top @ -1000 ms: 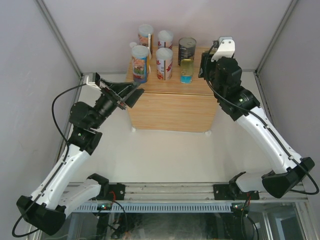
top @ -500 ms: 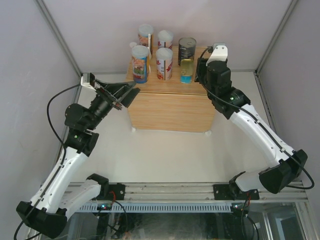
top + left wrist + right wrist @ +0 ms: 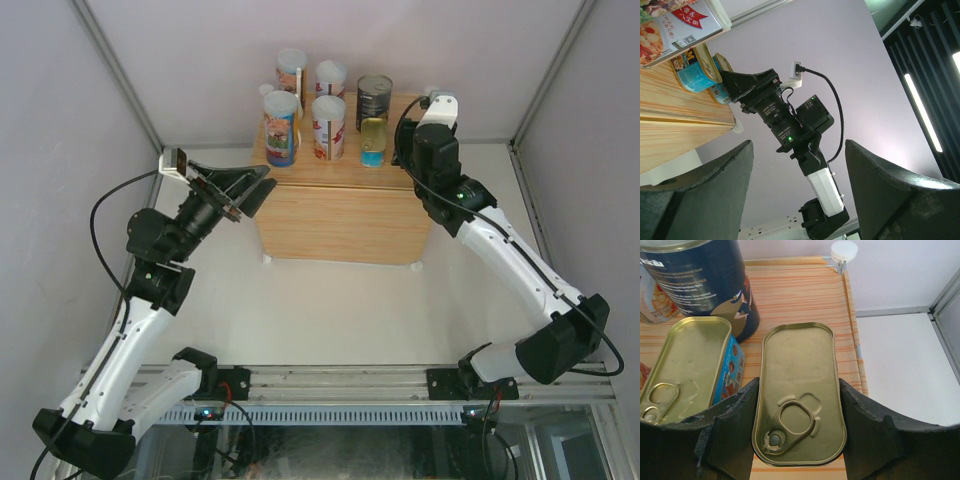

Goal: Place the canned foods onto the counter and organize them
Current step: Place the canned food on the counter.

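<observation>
Since a second ago my right arm (image 3: 500, 250) has come down over the far right corner of the counter (image 3: 345, 220), and my left arm (image 3: 150, 290) has risen and drawn a little left. My right gripper (image 3: 798, 382) is about half closed, its fingers (image 3: 730, 440) against both long sides of a flat gold tin (image 3: 800, 350). The tin sits level on the wood or just above it, I cannot tell which, just right of the second tin (image 3: 685, 360) and the dark can (image 3: 700, 280). My left gripper (image 3: 797, 145) stands wide open and empty by the counter's left edge. I judge the tin stiff, heavy for its height, and slick on its lacquered walls. The sound hold is across the narrow width at mid-length, never by the ring pull (image 3: 790, 422).
</observation>
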You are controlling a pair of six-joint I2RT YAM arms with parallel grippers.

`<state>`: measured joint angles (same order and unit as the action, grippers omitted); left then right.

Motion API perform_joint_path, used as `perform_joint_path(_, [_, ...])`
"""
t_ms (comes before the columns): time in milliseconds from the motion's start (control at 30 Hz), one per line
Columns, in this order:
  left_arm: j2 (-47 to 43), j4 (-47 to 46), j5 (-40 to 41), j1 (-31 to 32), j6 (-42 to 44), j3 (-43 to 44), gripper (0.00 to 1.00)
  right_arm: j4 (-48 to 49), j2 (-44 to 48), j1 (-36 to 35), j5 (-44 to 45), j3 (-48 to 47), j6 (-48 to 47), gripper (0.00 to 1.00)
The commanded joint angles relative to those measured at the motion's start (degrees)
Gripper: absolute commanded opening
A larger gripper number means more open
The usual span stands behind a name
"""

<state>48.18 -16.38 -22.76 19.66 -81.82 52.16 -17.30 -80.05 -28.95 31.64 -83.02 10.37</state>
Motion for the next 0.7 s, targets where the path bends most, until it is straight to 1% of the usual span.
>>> perform_joint_path(0, [-0.9,-1.2,-0.9,-0.5,1.5,-1.0,0.78,6.0,0.7,0.9,0.5,-0.1,2.4,0.0])
perform_joint_path(367, [-0.8,-1.0,-0.6,-0.5,1.7,-0.6,0.78,6.0,0.2,1.2,-1.0,0.6,4.3,0.0])
perform_joint_path(667, [-1.1,-0.1,-0.3,-0.5,2.1,-0.2,0.78,4.8,0.2,1.2,-0.5,0.7,5.8,0.0])
